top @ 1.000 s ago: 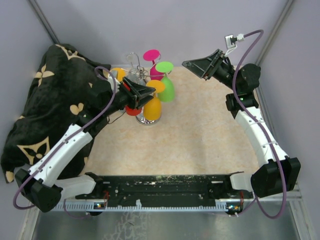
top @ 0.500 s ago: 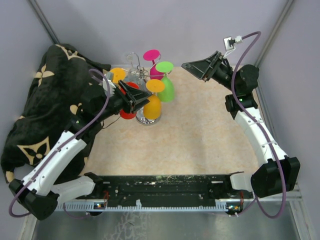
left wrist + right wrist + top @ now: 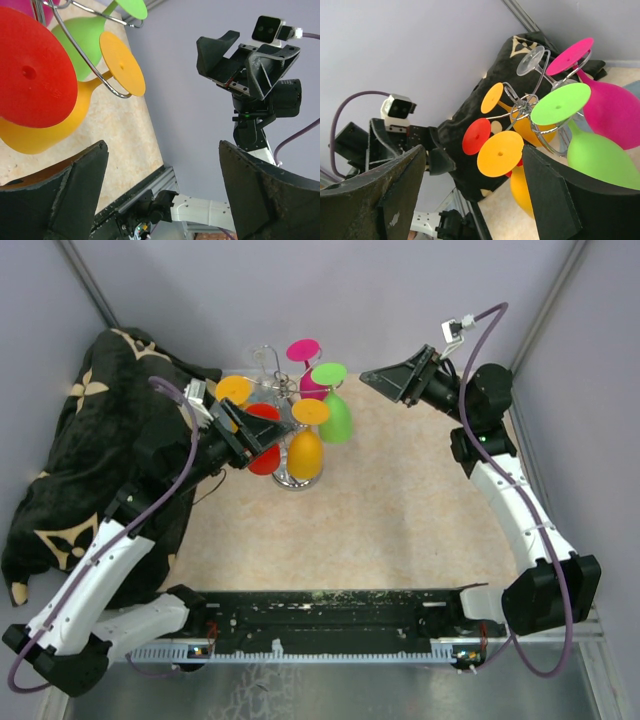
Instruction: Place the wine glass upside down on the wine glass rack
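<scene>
Seemingly the red glass (image 3: 30,75) hangs on the rack (image 3: 520,106); your left pincer (image 3: 162,150), spread empty, should retreat toward seven o'clock.

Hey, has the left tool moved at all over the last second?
Yes. The left tool has pulled back to the left, away from the wine glass rack and towards the black blanket, with its jaws open and empty.

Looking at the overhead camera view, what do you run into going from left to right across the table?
black patterned blanket → left gripper → orange wine glass → green wine glass → right gripper
</scene>
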You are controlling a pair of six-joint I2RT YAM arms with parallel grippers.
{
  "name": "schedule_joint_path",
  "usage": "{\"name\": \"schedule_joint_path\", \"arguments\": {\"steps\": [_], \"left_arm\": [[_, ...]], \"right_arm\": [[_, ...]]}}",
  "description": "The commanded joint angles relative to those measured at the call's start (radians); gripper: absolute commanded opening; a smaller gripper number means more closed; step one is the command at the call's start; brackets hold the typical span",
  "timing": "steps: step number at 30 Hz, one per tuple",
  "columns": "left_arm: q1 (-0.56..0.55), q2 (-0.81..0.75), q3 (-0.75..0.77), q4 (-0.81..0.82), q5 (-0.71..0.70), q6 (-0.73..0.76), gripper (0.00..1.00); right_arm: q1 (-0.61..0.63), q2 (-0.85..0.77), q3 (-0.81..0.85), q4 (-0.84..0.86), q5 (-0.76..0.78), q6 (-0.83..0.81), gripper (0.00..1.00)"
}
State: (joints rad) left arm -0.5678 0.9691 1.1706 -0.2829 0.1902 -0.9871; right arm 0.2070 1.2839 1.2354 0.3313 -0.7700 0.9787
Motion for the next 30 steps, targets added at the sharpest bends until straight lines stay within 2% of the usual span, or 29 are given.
{"name": "schedule_joint_path", "arguments": {"steps": [1,5,13,30], "left_arm": [[-0.003,-0.038,0.012,-0.015,-0.066,0.085,0.99],[-0.003,-0.033,0.018,-0.029,-0.064,0.096,0.99],[-0.003,-0.045,0.014,-0.036,-0.089,0.089,0.99],[-0.003,-0.060,-0.013,-0.024,-0.092,0.068,0.99]], "right_arm": [[-0.005,-0.040,0.063,-0.037,0.020,-0.067,0.78],[-0.006,-0.046,0.056,-0.049,0.030,-0.068,0.82],[-0.005,-0.074,0.109,-0.221,0.125,-0.165,0.84],[-0.005,-0.095,0.105,-0.243,0.145,-0.172,0.87]]}}
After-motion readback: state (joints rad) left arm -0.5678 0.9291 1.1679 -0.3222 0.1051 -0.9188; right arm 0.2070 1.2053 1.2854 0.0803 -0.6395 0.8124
